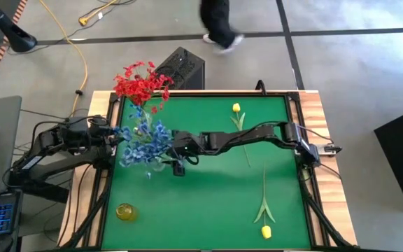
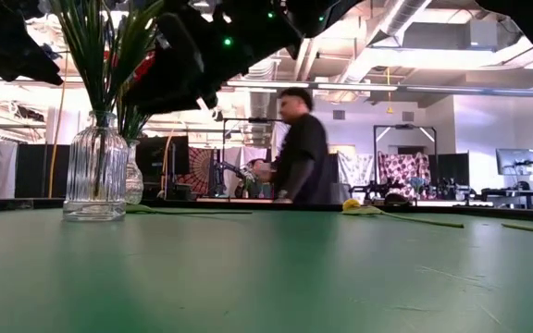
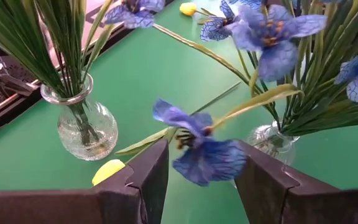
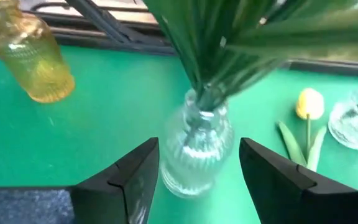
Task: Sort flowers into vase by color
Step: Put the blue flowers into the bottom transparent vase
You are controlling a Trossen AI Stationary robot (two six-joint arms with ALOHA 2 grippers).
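Blue blossoms [image 1: 142, 138] stand in a ribbed clear vase [image 4: 196, 149] at the table's left. Red blossoms [image 1: 142, 82] stand in a round clear vase [image 3: 86, 124] at the far left corner. My left gripper [image 3: 201, 149] is open among the blue spray, with one blue blossom [image 3: 197, 146] hanging between its fingers. My right gripper [image 4: 199, 143] is open and reaches in from the right, its fingers level with the ribbed vase and short of it. One yellow tulip [image 4: 309, 102] lies on the table between the two vases.
A yellow glass vase [image 1: 124, 211] stands near the near left corner. Two more tulips lie on the green mat, one far [image 1: 236, 108] and one near the right [image 1: 266, 231]. A person [image 2: 299, 148] walks beyond the far edge. A black box [image 1: 182, 68] sits behind the table.
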